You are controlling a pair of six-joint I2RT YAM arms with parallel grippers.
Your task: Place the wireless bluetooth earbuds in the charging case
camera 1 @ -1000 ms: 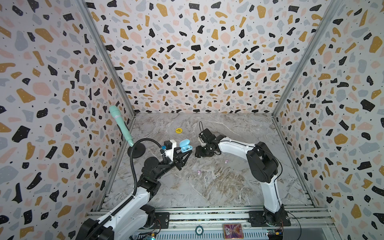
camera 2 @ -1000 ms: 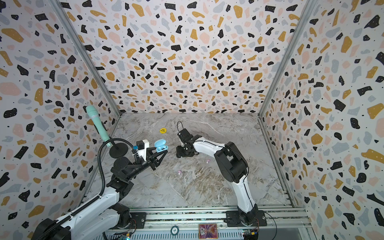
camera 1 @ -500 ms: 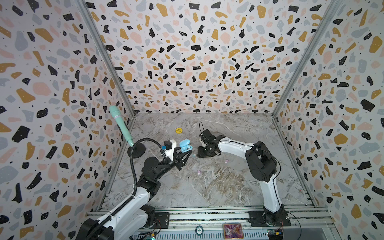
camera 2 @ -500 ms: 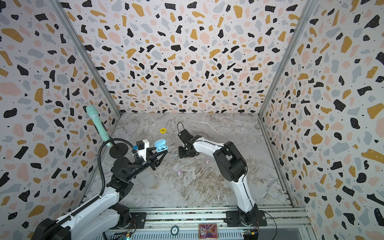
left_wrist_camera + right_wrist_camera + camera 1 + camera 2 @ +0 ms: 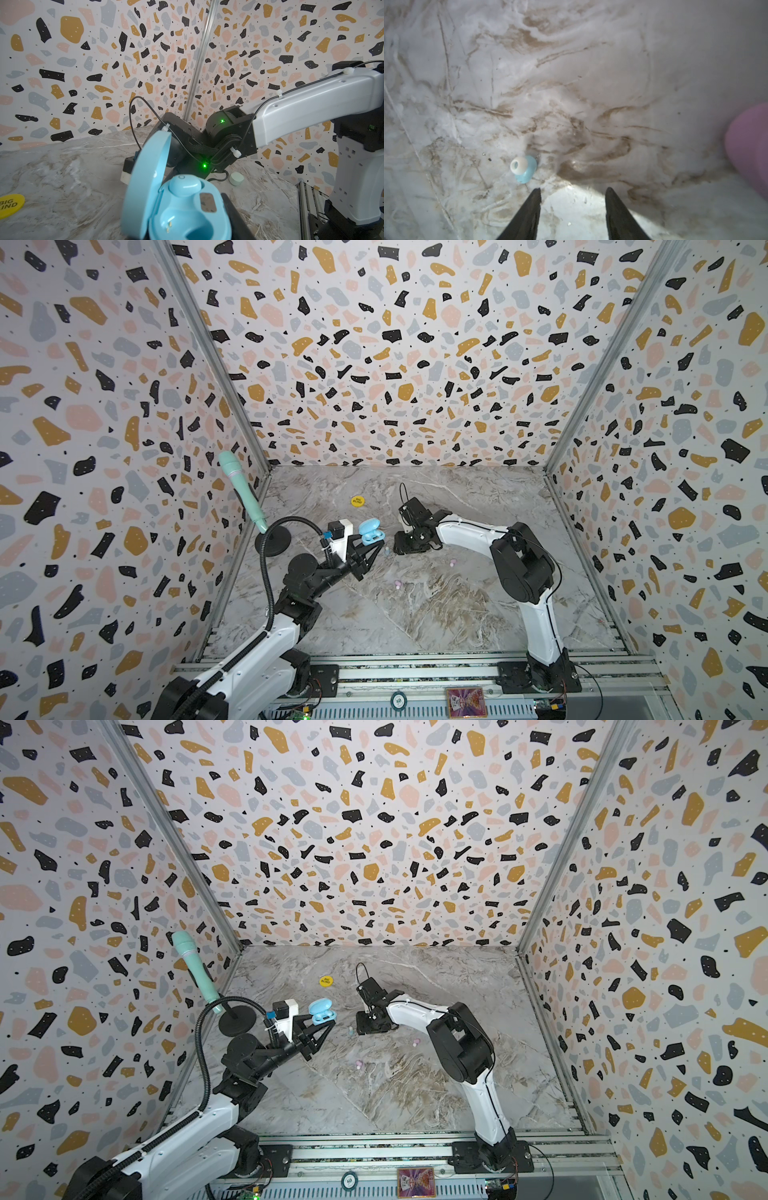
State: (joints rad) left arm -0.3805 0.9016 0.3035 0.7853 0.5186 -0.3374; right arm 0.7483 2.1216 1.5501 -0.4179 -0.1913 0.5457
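While the left gripper (image 5: 375, 542) pinches one blue case (image 5: 369, 531), the right gripper (image 5: 572, 189) gapes near one blue earbud (image 5: 527, 173).

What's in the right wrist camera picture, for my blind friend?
A tiny pale blue earbud with a white tip lies on the grey marbled table, just beyond the open, empty, black-fingered right gripper. A blurry pink rounded thing shows at one edge.

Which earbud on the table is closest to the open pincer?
The blue earbud with the white tip, lying just ahead of the right pincer. The pink earbuds lie farther away.
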